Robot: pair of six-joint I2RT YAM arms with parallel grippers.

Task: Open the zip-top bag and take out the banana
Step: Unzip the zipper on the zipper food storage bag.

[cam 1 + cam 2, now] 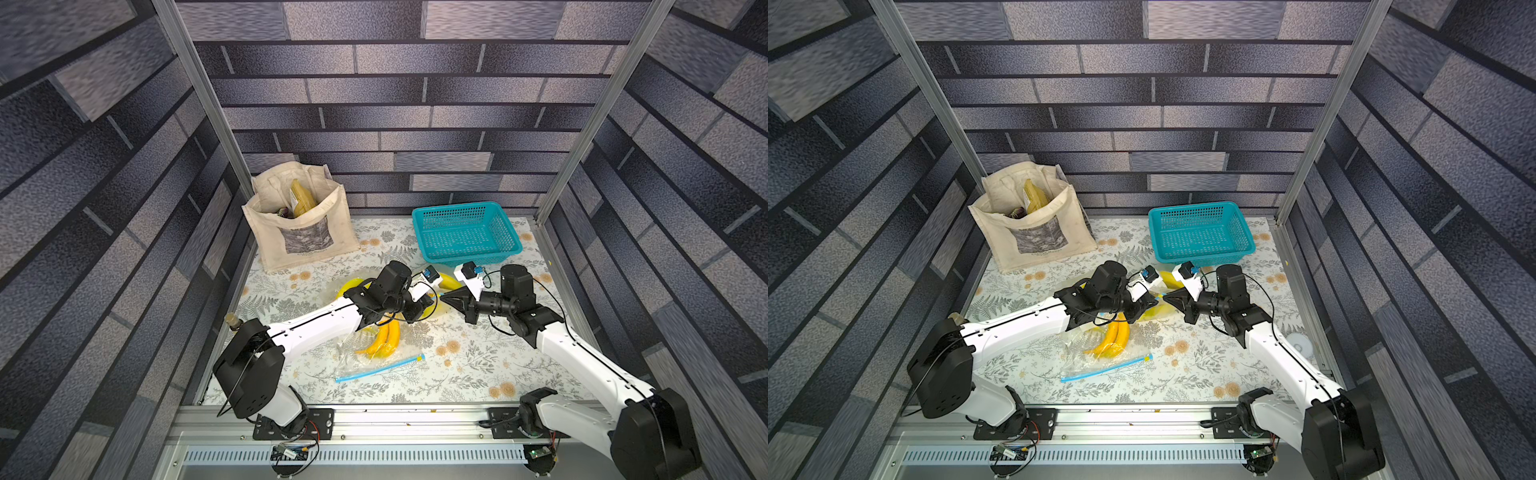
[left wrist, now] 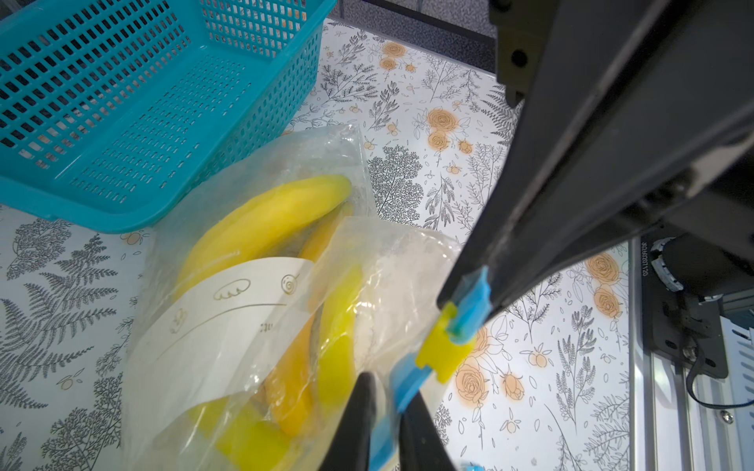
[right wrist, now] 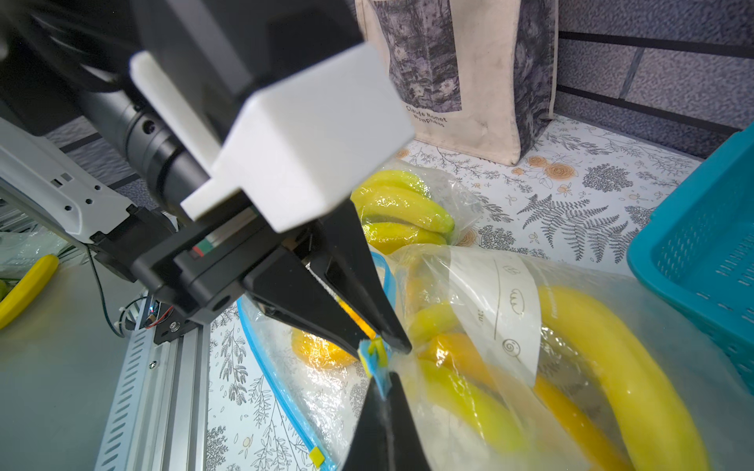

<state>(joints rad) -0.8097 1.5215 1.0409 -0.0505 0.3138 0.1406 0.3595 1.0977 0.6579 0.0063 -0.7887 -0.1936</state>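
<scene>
Three clear bags of bananas are out on the flowered tabletop [image 1: 478, 365], and both arms reach over the one nearest the teal basket [image 1: 461, 232]. That zip-top bag [image 2: 228, 322] lies just beside the basket's front rim. It has a white label on its side, and a banana [image 2: 265, 220] is plain to see inside it, along with a few more.

The right gripper [image 2: 467, 304] is pressed together on the very end of the blue zip strip [image 2: 403, 385], just past the yellow slider [image 2: 442, 352]. The left gripper [image 3: 382, 347] comes at it from the opposite side. Its jaws stand a little apart with the strip and slider between them, and from where I stand I cannot tell whether they press on it or merely straddle it. Whether the zip is parted at all I can't make out either.

A second bag [image 1: 361, 365] lies nearer the front rail, partly under the left arm, its own blue strip toward the front. A third bag [image 3: 408, 212] sits behind the left arm, toward the cream tote bag [image 1: 299, 237]. The tote stands upright in the back left corner with packets poking out of it.
</scene>
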